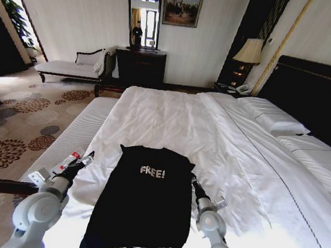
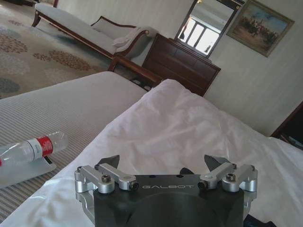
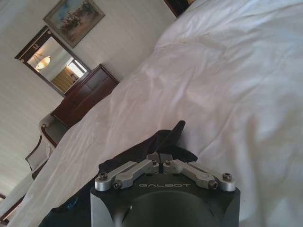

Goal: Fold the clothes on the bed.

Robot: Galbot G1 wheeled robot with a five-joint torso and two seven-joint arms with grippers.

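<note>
**Daylit room, glare on white bedding**

Bright daylight falls across the large white-sheeted bed [image 1: 223,136], washing out the crumpled white duvet [image 1: 172,119] near its foot edge. The black soft-fabric T-shirt [image 1: 142,204] reads as a flat dark patch with little fold detail. The head view bows straight lines near its edges. The lit table lamp [image 1: 249,51] glows against the dark corner.

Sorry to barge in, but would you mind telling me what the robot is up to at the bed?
It is folding a black T-shirt that lies flat on the white bed, its lettering facing up. The left gripper sits open beside the shirt's left edge, over the duvet. The right gripper is at the shirt's right edge with its fingers closed on the black fabric. The left sleeve is already folded in.
</note>
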